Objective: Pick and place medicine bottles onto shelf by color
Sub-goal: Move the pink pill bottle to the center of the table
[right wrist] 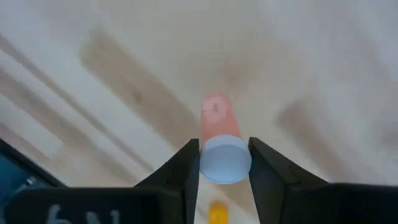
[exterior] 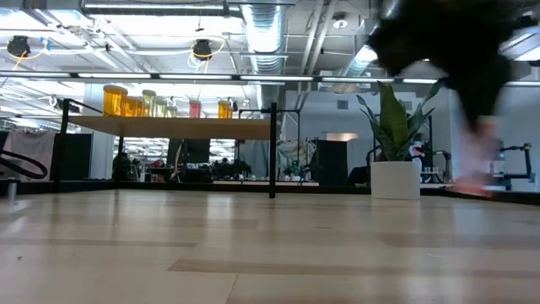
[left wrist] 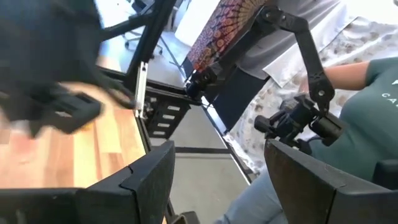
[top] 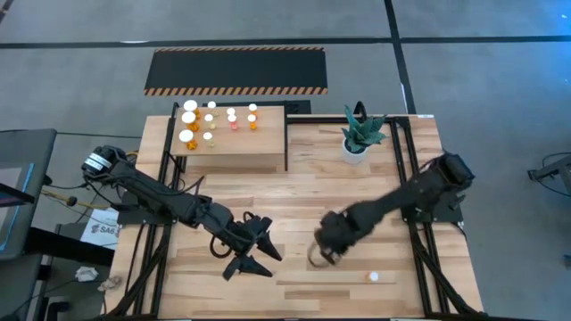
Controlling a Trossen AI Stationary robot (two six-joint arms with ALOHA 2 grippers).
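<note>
Bare light-wood counter (top: 294, 192) lies open between both arms and the raised light-wood shelf (top: 245, 147); the white-potted green plant (top: 359, 135) stands beside it (right rear corner)

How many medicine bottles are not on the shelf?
2. A pinkish one is clamped in the right gripper; a white-capped one sits on the table near it. Arms may hide others.

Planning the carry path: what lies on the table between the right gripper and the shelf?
Bare tabletop only, in the high view, between the right gripper, shut on a pinkish bottle, and the shelf.
</note>
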